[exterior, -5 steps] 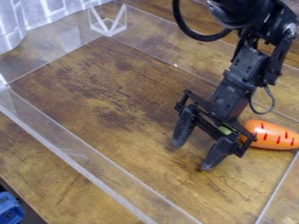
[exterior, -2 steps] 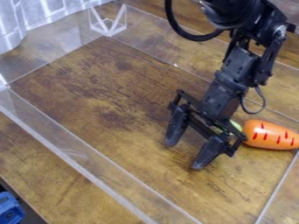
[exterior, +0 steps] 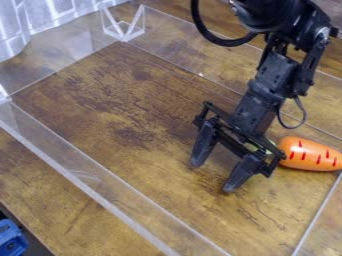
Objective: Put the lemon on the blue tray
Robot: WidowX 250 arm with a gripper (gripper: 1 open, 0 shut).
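Two fingers of my gripper (exterior: 219,168) hang spread wide over bare wooden table (exterior: 120,105), grasping nothing. Clear acrylic walls (exterior: 80,170) edge the left and front. Beside me lies an orange carrot (exterior: 310,156); I see no lemon or tray.

Worn wooden bench (exterior: 120,100) — one toy carrot on it

We see the dark, scuffed bench ringed by clear plastic walls (exterior: 80,165); an orange carrot (exterior: 309,155) with a green stub lies flat near the right edge — nothing else rests there.
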